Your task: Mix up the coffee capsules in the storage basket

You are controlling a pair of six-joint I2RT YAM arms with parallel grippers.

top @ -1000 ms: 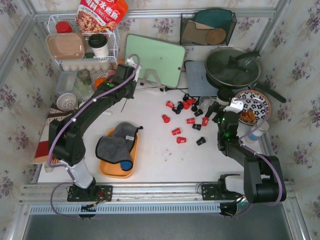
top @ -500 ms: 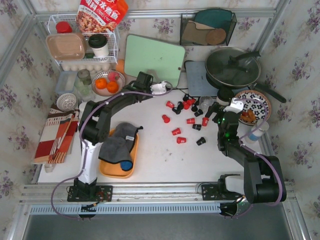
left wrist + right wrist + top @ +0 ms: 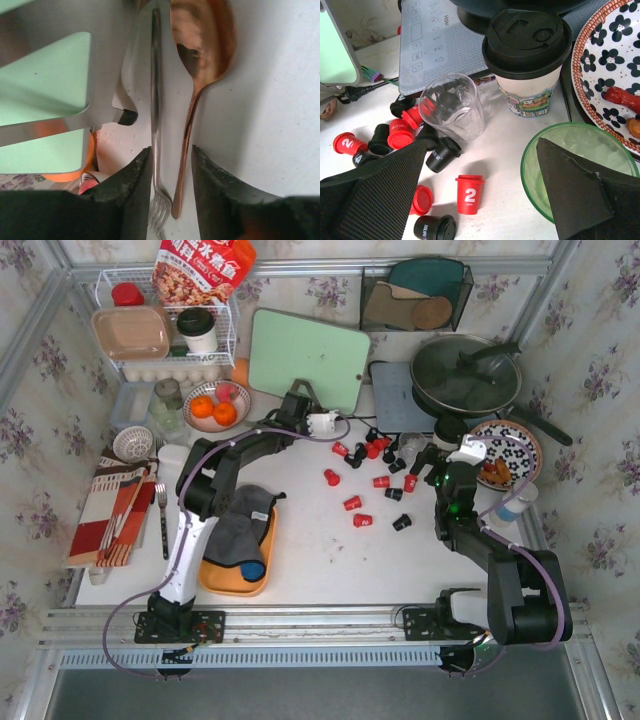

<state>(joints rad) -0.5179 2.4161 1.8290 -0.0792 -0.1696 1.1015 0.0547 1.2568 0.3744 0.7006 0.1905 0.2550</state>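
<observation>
Lowering our left end effector (image 3: 171, 150) toward the table, we part it around a fork (image 3: 155, 100) and spoon (image 3: 200, 40), right end effector (image 3: 481, 144) gaping, coffee capsules (image 3: 381, 481) scattered right of the storage basket (image 3: 215, 585).

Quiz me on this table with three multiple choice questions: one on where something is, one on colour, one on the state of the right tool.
1. Relative to the storage basket, where are the coffee capsules? A inside it; B loose on the table to its right; C stacked behind it.
2. What colours are the capsules? A red and black; B blue and white; C green and yellow.
3. How is the right tool? A shut on a capsule; B open and empty; C shut on nothing.
Answers: 1 B, they lie scattered on the white top; 2 A, only red and black pods show; 3 B, its fingers stand wide apart, gripping nothing.
</observation>
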